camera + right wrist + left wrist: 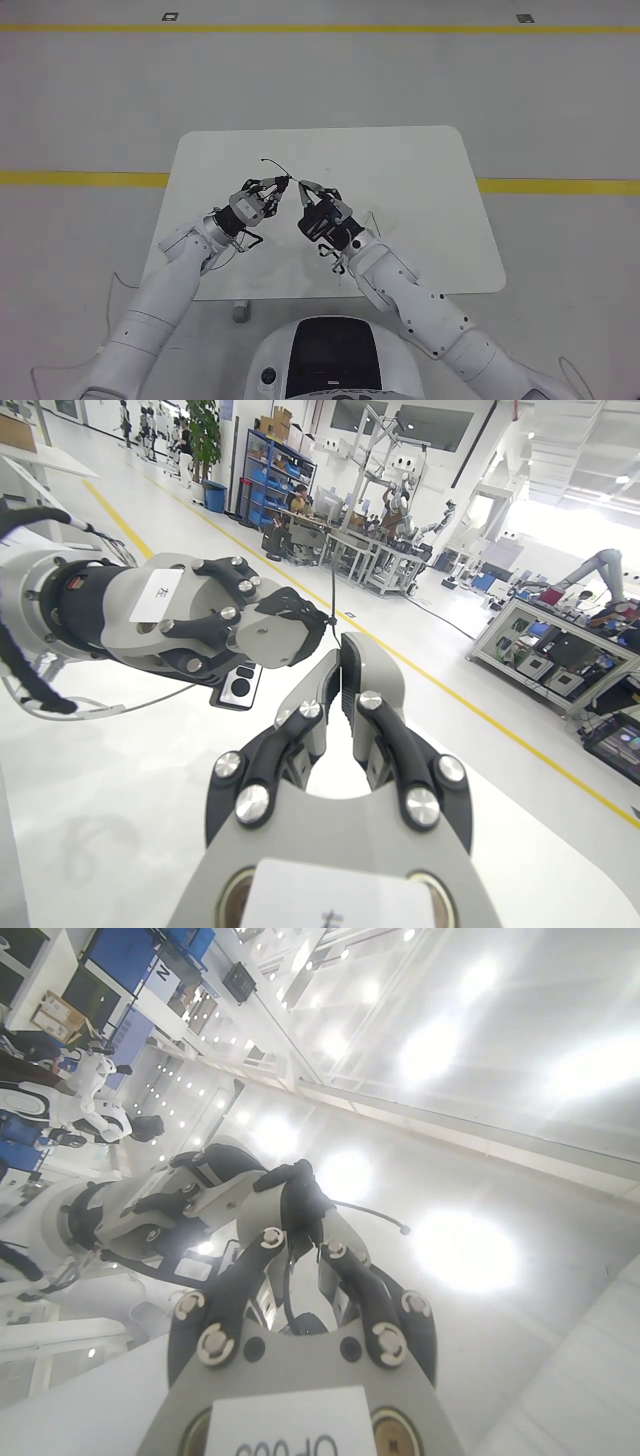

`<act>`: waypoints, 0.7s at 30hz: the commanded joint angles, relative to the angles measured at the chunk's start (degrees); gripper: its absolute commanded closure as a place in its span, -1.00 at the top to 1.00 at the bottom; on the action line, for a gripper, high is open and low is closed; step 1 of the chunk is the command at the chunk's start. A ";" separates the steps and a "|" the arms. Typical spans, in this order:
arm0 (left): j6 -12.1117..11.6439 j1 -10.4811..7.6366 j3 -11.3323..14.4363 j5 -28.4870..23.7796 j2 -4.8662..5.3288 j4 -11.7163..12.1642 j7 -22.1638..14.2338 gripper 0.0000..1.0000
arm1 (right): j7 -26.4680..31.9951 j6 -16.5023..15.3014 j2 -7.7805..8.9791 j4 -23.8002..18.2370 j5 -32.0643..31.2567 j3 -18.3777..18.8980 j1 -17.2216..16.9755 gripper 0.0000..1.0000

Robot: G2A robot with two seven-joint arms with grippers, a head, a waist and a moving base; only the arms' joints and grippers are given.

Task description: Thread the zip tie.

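The right gripper's (341,665) jaws were pressed flat together, pad against pad, with the thin black zip tie (333,590) pinched at their very tips. The left gripper's (317,625) jaws were closed as well, their dark pads clamped on the same strap just beside the right gripper's fingertips. The two sets of tips stood nose to nose, nearly touching.

From the short stretch between the two grips, the strap ran on past the left gripper's pads and stood free in the air. In the left wrist view this free length curved away from the grippers and ended in a small knob. In that same view another piece of black strap hung back between the left gripper's fingers (272,1240) towards its palm.

Seen from above, both grippers were held over the near middle of the white table (420,200), the left arm coming in from the robot's left and the right arm from its right. The free end of the tie pointed away from the robot, towards the far left part of the tabletop. A yellow floor line (80,178) ran across the floor beyond the table on both sides.
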 commanded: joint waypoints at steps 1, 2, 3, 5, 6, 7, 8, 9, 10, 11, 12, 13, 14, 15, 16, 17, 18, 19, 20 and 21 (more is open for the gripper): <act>0.00 0.00 0.00 0.00 0.00 0.00 0.00 -1.00 | 0.11 -0.08 0.18 -0.24 0.00 0.17 -0.21 -1.00; 0.00 0.00 0.00 0.00 0.00 0.00 0.00 -1.00 | 0.20 -0.13 0.29 -0.40 0.00 0.27 -0.34 -1.00; 0.00 0.00 0.00 0.00 0.00 0.00 0.00 -1.00 | 0.28 -0.17 0.38 -0.52 0.00 0.34 -0.43 -1.00; 0.00 0.00 0.00 0.00 0.00 0.00 0.00 -1.00 | 0.47 -0.22 0.53 -0.76 0.00 0.45 -0.62 -1.00; 0.00 0.00 0.00 0.00 0.00 0.00 0.00 -1.00 | 0.61 -0.24 0.62 -0.89 0.00 0.53 -0.73 -1.00; 0.00 0.00 0.00 0.00 0.00 0.00 0.00 -1.00 | 0.71 -0.26 0.68 -0.97 0.00 0.60 -0.82 -1.00; 0.00 0.00 0.00 0.00 0.00 0.00 0.00 -1.00 | 0.84 -0.29 0.73 -1.04 0.00 0.66 -0.93 -1.00; 0.00 0.00 0.00 0.00 0.00 0.00 0.00 -1.00 | 1.02 -0.31 0.79 -1.13 0.00 0.77 -1.06 -1.00; 0.00 0.00 0.00 0.00 0.00 0.00 0.00 -1.00 | 1.15 -0.29 0.82 -1.19 0.00 0.86 -1.18 -1.00; 0.00 0.00 0.00 0.00 0.00 0.00 0.00 -1.00 | 1.30 -0.26 0.84 -1.27 0.00 0.96 -1.33 -1.00; 0.00 0.00 0.00 0.00 0.00 0.00 0.00 -1.00 | 1.43 -0.22 0.85 -1.36 0.00 1.12 -1.53 -1.00; 0.00 0.00 0.00 0.00 0.00 0.00 0.00 -1.00 | 1.51 -0.24 0.85 -1.42 0.00 1.26 -1.68 -1.00; 0.00 0.00 0.00 0.00 0.00 0.00 0.00 -1.00 | 1.58 -0.30 0.85 -1.46 0.00 1.39 -1.80 -1.00; 0.00 0.00 0.00 0.00 0.00 0.00 0.00 -1.00 | 1.64 -0.36 0.86 -1.50 0.00 1.51 -1.90 -1.00; 0.00 0.00 0.00 0.00 0.00 0.00 0.00 -1.00 | 1.75 -0.44 0.87 -1.54 0.00 1.67 -2.06 -1.00; 0.00 0.00 0.00 0.00 0.00 0.00 0.00 -1.00 | 1.83 -0.51 0.87 -1.57 0.00 1.78 -2.16 -1.00; 0.00 0.00 0.00 0.00 0.00 0.00 0.00 -1.00 | 1.91 -0.59 0.88 -1.58 0.00 1.88 -2.25 -1.00; 0.00 0.00 0.00 0.00 0.00 0.00 0.00 -1.00 | 2.05 -0.70 0.90 -1.57 0.00 2.01 -2.37 -1.00; 0.00 0.00 0.00 0.00 0.00 0.00 0.00 -1.00 | 2.16 -0.77 0.91 -1.58 0.00 2.11 -2.44 -1.00; 0.00 0.00 0.00 0.00 0.00 0.00 0.00 -1.00 | 2.23 -0.82 0.92 -1.58 0.00 2.19 -2.52 -1.00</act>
